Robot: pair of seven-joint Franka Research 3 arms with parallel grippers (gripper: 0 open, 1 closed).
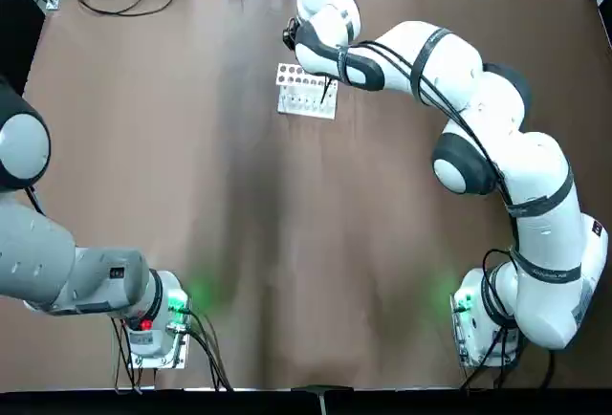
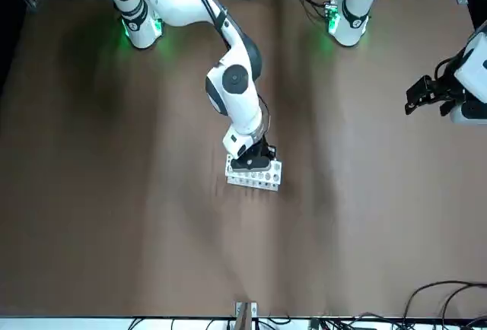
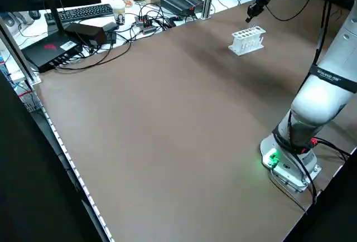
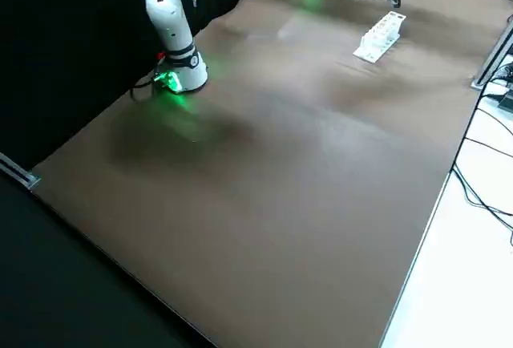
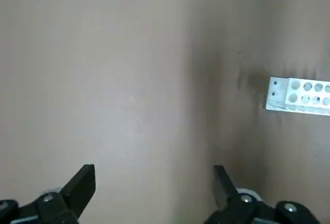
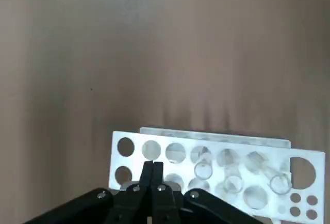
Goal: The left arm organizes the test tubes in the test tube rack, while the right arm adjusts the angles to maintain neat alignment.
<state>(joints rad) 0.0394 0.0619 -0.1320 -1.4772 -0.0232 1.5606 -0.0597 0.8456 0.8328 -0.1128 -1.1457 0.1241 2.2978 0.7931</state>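
Right gripper (image 6: 153, 164) closed over white rack (image 6: 237, 170), left gripper (image 5: 154, 175) wide open, apart.

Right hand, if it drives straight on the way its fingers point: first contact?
Probably the white rack: the right hand's shut fingers point down over its holes, near one end. Whether they would catch the top plate or slip into a hole, I can't tell; the gap in depth is unclear.

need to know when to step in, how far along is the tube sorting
Partly done, it seems: clear tubes stand in the rack, some looking tilted. In hand: the right gripper is shut at the rack, seemingly adjusting them. Left: probably straightening those tubes; the left gripper hangs open and empty, away from the rack.
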